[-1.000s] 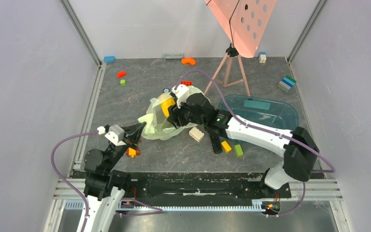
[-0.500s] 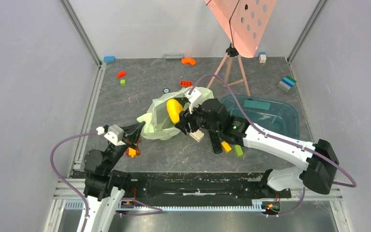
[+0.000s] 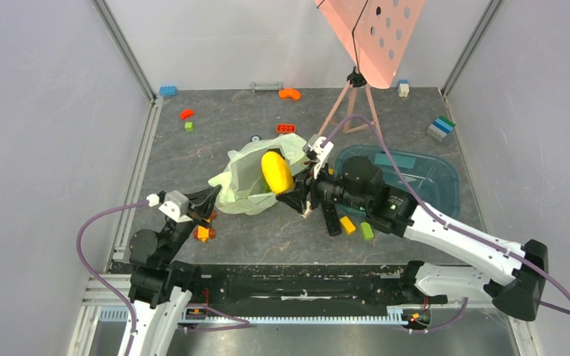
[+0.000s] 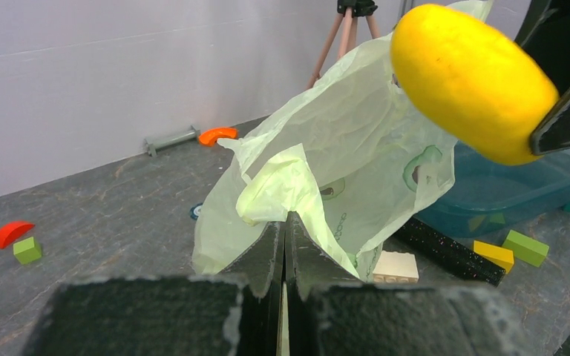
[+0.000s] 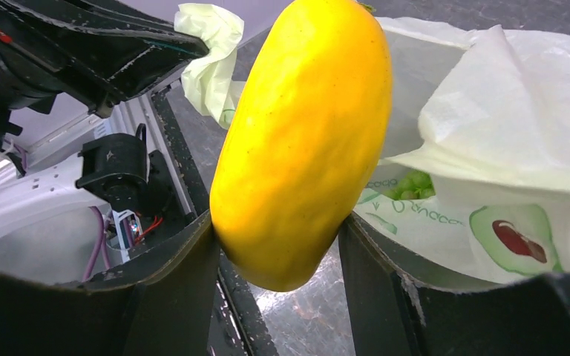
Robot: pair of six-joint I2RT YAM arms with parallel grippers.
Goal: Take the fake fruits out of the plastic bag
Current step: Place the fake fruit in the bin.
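My right gripper (image 3: 288, 194) is shut on the smooth yellow fake fruit (image 3: 275, 171) and holds it lifted above the plastic bag's (image 3: 245, 182) open mouth. The fruit fills the right wrist view (image 5: 300, 141), squeezed between both fingers (image 5: 171, 282), and shows in the left wrist view (image 4: 472, 81) too. A bumpy green fruit (image 5: 412, 184) lies inside the pale-green bag (image 5: 505, 148). My left gripper (image 3: 214, 200) is shut on the bag's left edge (image 4: 286, 185), high above the table.
A teal tray (image 3: 423, 174) stands right of the bag. A cream brick (image 4: 393, 267), a black bar (image 3: 329, 219), yellow (image 3: 347, 225) and green (image 3: 367, 231) bricks lie in front of it. An orange piece (image 3: 202, 233) lies by the left gripper. A tripod (image 3: 352, 104) stands behind.
My right gripper has drawn back to the right and lifted, bringing the yellow fruit out of the bag. The left gripper has kept its hold on the bag.
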